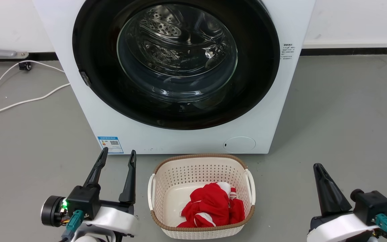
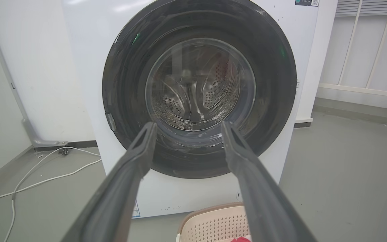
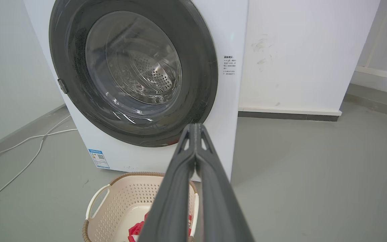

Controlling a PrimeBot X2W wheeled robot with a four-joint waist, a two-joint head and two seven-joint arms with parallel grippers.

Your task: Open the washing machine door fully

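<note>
The washing machine door is a big round glossy black ring with a clear glass bowl centre. It lies flat against the white machine front, shut, with a small grey catch on its left rim. The door also fills the left wrist view, and the right wrist view sees the door from the right. My left gripper is open at the lower left, well short of the machine, holding nothing. At the lower right my right gripper is shut and empty. Its fingertips touch.
A cream plastic basket with a red and white cloth stands on the grey floor in front of the machine, between my grippers. White cables run over the floor at the left. A small round white flap sits low on the machine.
</note>
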